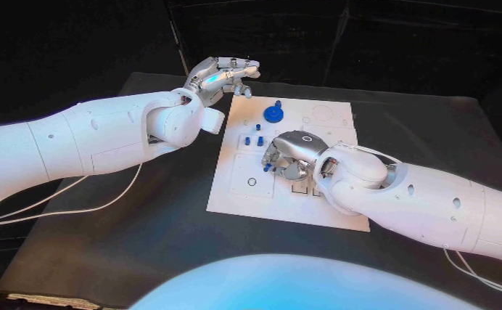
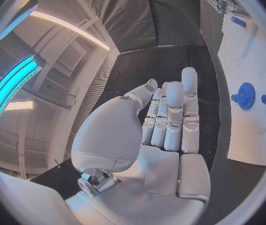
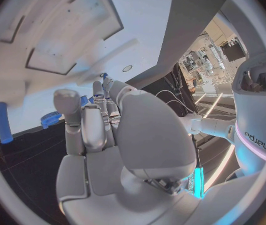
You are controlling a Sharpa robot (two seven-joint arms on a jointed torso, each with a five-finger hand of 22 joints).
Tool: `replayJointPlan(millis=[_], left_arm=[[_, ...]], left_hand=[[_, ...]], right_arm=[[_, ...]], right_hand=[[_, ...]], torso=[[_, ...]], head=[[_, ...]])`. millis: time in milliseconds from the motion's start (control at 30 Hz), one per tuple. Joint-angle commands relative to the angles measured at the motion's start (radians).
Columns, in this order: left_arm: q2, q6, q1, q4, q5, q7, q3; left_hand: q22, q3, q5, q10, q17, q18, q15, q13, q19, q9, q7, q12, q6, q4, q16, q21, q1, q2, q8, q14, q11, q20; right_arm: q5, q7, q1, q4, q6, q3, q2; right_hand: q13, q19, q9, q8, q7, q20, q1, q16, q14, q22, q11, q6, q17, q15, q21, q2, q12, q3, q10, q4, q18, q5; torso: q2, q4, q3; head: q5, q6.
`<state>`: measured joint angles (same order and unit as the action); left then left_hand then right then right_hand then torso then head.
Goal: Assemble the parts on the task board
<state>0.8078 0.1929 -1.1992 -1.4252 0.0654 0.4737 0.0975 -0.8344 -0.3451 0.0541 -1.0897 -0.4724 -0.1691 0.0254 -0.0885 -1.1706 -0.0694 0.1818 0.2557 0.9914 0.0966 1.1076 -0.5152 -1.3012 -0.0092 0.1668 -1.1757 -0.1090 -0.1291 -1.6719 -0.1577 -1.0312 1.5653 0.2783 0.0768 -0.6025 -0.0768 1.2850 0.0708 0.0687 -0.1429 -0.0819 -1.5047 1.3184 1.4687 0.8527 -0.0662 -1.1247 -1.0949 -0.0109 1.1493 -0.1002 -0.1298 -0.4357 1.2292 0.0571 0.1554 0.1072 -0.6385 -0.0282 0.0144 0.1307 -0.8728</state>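
Observation:
The white task board lies in the middle of the black table. A blue gear stands near its far edge, and small blue pegs stand just nearer on the left. My right hand hovers palm down over the board's middle, right beside those pegs. In the right wrist view its fingers bend toward the board, pinching a small blue peg with the thumb. My left hand is raised past the board's far left corner, fingers straight and together, holding nothing. The gear lies to its right.
Outlined recesses mark the board's far right part, and slots lie close to my right wrist. Black table surface runs around the board on all sides. A dark curtain backs the table.

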Motion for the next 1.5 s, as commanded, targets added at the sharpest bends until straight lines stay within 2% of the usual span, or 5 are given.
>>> replayJointPlan(millis=[33, 833, 1500], left_arm=[[-0.001, -0.014, -0.002, 0.0, 0.002, 0.003, -0.001], [-0.004, -0.02, -0.002, 0.0, 0.002, 0.0, -0.001], [-0.003, -0.03, -0.002, -0.001, 0.002, -0.008, -0.001]], left_hand=[[0.002, -0.002, 0.004, 0.005, 0.001, -0.013, 0.001, -0.001, -0.004, 0.0, 0.003, 0.003, -0.006, 0.001, -0.004, 0.006, -0.002, -0.003, 0.004, 0.005, 0.0, 0.003], [0.002, -0.003, 0.004, 0.007, 0.001, -0.013, 0.002, -0.001, -0.004, 0.001, 0.003, 0.004, -0.007, 0.0, -0.004, 0.006, 0.0, -0.003, 0.004, 0.005, -0.001, 0.003], [0.002, -0.003, 0.004, 0.007, 0.002, -0.013, 0.002, 0.0, -0.004, 0.001, 0.003, 0.004, -0.008, 0.0, -0.004, 0.006, 0.0, -0.004, 0.004, 0.005, -0.001, 0.002]], right_arm=[[-0.009, -0.003, 0.0, 0.004, 0.02, 0.0, 0.0], [-0.033, -0.038, 0.002, 0.004, -0.007, 0.0, 0.0], [-0.023, -0.03, 0.002, -0.005, -0.037, 0.0, 0.021]], right_hand=[[-0.001, 0.006, 0.001, 0.003, -0.001, -0.002, 0.012, 0.0, 0.028, 0.0, -0.001, -0.008, 0.001, -0.007, 0.003, 0.0, -0.006, -0.006, 0.007, -0.001, -0.019, 0.003], [-0.002, 0.006, 0.001, 0.003, -0.001, -0.002, 0.015, 0.0, 0.028, -0.001, -0.001, -0.008, 0.003, -0.007, 0.002, 0.0, -0.006, -0.008, 0.008, -0.002, -0.019, 0.005], [-0.002, 0.005, 0.002, 0.003, -0.001, -0.002, 0.022, -0.001, 0.027, -0.002, -0.001, -0.009, 0.005, -0.007, 0.002, -0.001, -0.006, -0.008, 0.008, -0.003, -0.019, 0.004]], torso=[[0.0, -0.0005, 0.0], [0.0, 0.0001, -0.0004], [0.0, 0.0002, -0.0002]], head=[[0.001, 0.0], [-0.001, 0.0], [0.002, 0.0]])
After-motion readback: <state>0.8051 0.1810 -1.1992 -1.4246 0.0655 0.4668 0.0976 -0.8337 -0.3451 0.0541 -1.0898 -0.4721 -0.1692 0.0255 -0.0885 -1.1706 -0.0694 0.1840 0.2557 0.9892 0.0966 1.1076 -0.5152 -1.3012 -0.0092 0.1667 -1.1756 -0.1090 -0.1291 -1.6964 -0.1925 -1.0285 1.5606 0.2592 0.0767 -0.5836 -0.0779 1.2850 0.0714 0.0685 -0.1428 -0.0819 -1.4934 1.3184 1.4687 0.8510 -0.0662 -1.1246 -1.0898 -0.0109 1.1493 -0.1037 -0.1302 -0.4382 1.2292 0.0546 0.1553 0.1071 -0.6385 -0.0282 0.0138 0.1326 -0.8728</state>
